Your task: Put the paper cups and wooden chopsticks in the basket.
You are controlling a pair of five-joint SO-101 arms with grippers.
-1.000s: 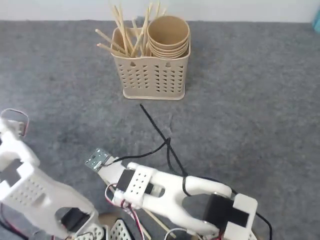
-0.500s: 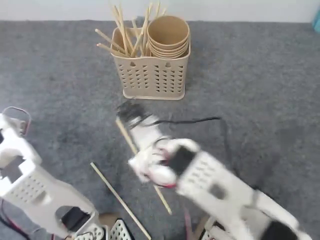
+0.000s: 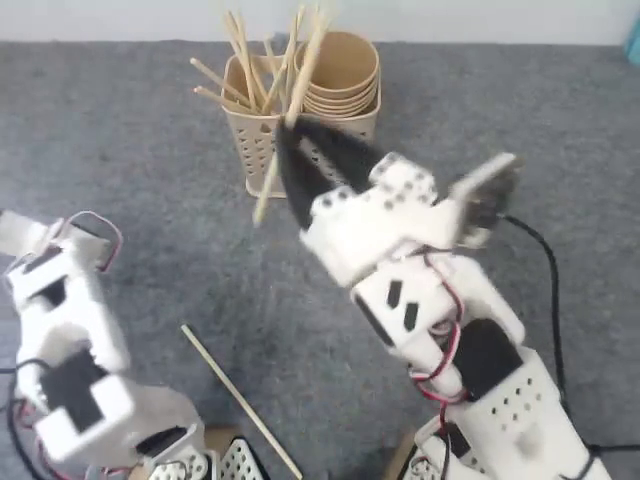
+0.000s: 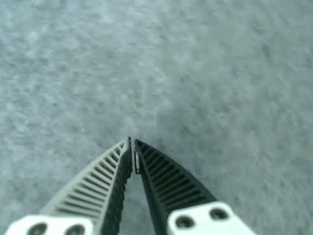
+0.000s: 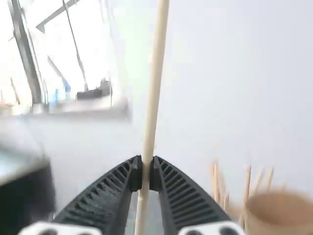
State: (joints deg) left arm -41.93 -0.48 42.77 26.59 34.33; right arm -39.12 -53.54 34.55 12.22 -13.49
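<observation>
High view: the right arm was down at the front edge a second ago and has now swung up to the basket [image 3: 248, 150]. The right pincer [image 3: 292, 140] is clamped on one chopstick [image 3: 266, 190], which is tilted with its upper end over the basket's rim and its lower end hanging outside the front wall. It isn't in yet; I'd say it needs tipping upright and then dropping. The stack of paper cups [image 3: 345, 70] already sits in the basket, with a bundle of chopsticks [image 3: 245, 70] beside it. A last chopstick [image 3: 241, 402] lies flat on the tabletop [image 3: 520, 150], near the arm bases and well apart from the basket, so there's probably one more pick after this.

Left wrist view: the left pincer [image 4: 132, 143] has its fingers together, holding nothing, over bare grey tabletop [image 4: 220, 58].

Right wrist view: the pincer [image 5: 145, 171] is tight on the stick [image 5: 155, 73], a plain pale wooden rod that is thin and straight. The cups [image 5: 276, 213] and the bundled sticks [image 5: 247, 186] are off to one side.
</observation>
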